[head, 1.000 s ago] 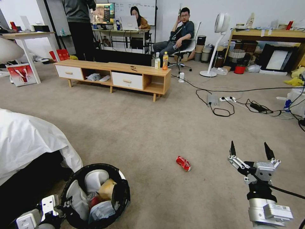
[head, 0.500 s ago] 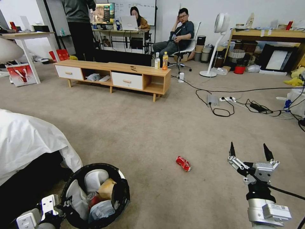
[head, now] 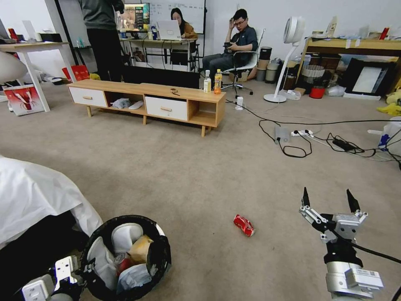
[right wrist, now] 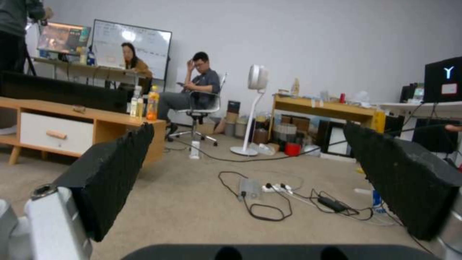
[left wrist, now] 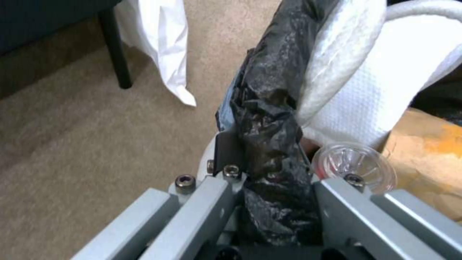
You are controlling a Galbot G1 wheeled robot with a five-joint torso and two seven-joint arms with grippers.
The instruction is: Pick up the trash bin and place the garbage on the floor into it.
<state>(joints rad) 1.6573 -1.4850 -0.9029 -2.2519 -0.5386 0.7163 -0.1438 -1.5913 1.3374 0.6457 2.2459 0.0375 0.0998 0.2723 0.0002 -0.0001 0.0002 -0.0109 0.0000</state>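
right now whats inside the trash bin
The trash bin holds crumpled white tissues, a brown paper bag, something red and a clear plastic cup. Whatever lies beneath them is covered.

One crushed red soda can (head: 243, 225) lies on the carpet, one black-lined round trash bin (head: 161, 251) sits near left, and two upright drink bottles (head: 212, 81) stand far off.

Beige carpet (head: 179, 167) is covering the room; a low wooden cabinet (head: 146, 100) is standing before white walls (head: 267, 16), cables (head: 317, 138) trailing nearby.
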